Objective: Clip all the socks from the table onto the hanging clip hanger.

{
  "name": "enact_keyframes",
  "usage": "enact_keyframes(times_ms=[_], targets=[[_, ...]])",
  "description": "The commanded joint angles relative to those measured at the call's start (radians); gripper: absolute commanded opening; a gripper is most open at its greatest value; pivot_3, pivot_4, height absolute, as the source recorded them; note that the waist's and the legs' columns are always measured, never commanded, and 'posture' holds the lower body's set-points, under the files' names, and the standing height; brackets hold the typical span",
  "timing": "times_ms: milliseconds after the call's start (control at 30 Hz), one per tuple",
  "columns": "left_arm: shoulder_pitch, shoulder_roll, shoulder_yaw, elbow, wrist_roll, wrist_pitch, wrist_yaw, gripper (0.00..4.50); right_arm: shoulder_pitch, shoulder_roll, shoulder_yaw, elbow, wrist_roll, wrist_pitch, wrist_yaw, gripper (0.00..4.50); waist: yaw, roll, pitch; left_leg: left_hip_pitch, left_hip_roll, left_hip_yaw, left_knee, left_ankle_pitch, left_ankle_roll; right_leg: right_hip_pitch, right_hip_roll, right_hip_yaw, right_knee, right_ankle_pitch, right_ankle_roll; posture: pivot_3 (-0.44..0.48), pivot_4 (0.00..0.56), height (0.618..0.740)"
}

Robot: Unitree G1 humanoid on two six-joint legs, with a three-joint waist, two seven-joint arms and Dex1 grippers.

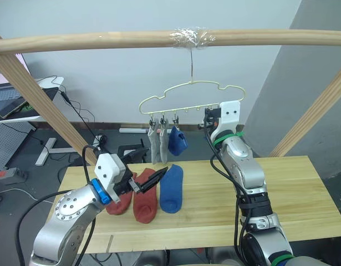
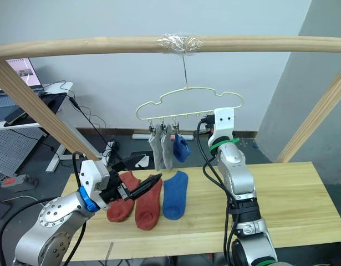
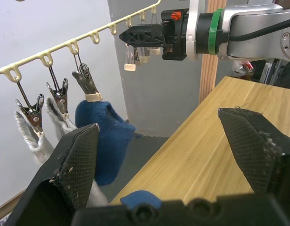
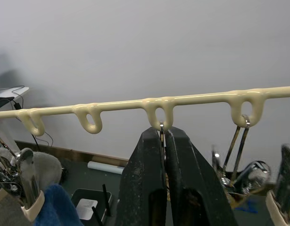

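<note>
At lower left of the head view the left hand (image 1: pixel 149 180) hovered over the red socks, its fingers spread with nothing between them. Under it on the tabletop (image 1: pixel 292 194) lay three socks side by side: a red sock (image 1: pixel 121 200), a second red sock (image 1: pixel 146 204) just right of it, then a blue sock (image 1: pixel 171 189). Behind the tabletop, at far left, stood a white desk (image 1: pixel 26 108) with cables trailing to the floor.

Above centre, the hanger (image 1: pixel 189 94) hung by its hook from the wooden pole (image 1: pixel 103 40), fixed there with clear tape (image 1: pixel 191 36). From its left clips dangled two grey socks (image 1: pixel 158 145) and, just right of them, a second blue sock (image 1: pixel 177 141), well clear of the tabletop.

Right of centre, the right hand (image 1: pixel 206 117) was raised to the hanger's lower rail; in its wrist view the fingers (image 4: pixel 147 183) were pressed together on a metal clip (image 4: pixel 161 129) hanging from a loop. Further clips (image 4: pixel 241 155) hung beside it. A slanted wooden post (image 1: pixel 317 111) stood at right.
</note>
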Motion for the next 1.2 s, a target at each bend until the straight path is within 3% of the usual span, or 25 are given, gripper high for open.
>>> enact_keyframes(times_ms=[33, 167, 333, 700, 1033, 1200], targets=[[0.008, 0.004, 0.000, -0.018, 0.031, -0.006, 0.010, 4.50, -0.012, -0.025, -0.015, -0.026, 0.023, 0.010, 0.027, 0.01, 0.001, 0.000, 0.000, 0.000, 0.000, 0.000, 0.000, 0.000, 0.000, 0.000, 0.000, 0.000, 0.000, 0.000, 0.000, 0.040, 0.133, 0.740], [0.028, 0.019, -0.027, 0.046, 0.142, 0.026, 0.068, 4.50, -0.013, -0.086, -0.013, -0.041, 0.051, 0.068, 0.096, 0.01, 0.001, 0.000, 0.000, 0.000, 0.000, 0.000, 0.000, 0.000, 0.000, 0.000, 0.000, 0.000, 0.000, 0.000, 0.000, 0.029, 0.131, 0.740], [0.030, 0.038, -0.145, 0.173, 0.311, 0.054, 0.105, 4.50, 0.001, -0.190, 0.004, -0.103, 0.105, 0.188, 0.216, 0.01, 0.000, 0.000, 0.000, 0.000, 0.000, 0.000, 0.000, 0.000, 0.000, 0.001, 0.000, 0.000, -0.001, 0.000, 0.000, 0.006, 0.135, 0.740], [-0.316, -0.192, -0.383, 0.641, 0.535, 0.025, 0.153, 4.50, 0.025, -0.226, 0.002, -0.222, 0.144, 0.323, 0.230, 0.01, -0.002, -0.006, 0.004, -0.001, -0.001, -0.002, 0.001, 0.000, 0.000, 0.002, -0.001, -0.003, -0.002, 0.000, 0.000, -0.071, 0.167, 0.740], [-0.401, -0.238, -0.483, 0.863, 0.670, 0.051, 0.138, 4.50, 0.021, -0.227, -0.029, -0.305, 0.168, 0.428, 0.180, 0.01, -0.025, -0.009, 0.025, -0.002, 0.006, -0.001, 0.000, 0.000, 0.001, 0.001, -0.002, -0.003, -0.003, 0.000, 0.001, -0.109, 0.220, 0.740], [-0.391, -0.205, -0.520, 0.851, 0.730, -0.017, 0.110, 3.40, 0.025, -0.248, -0.035, -0.303, 0.174, 0.442, 0.189, 0.00, -0.025, -0.011, 0.038, -0.001, 0.007, -0.001, 0.001, 0.000, 0.001, 0.002, -0.002, -0.005, -0.003, 0.000, 0.001, -0.089, 0.239, 0.740]])
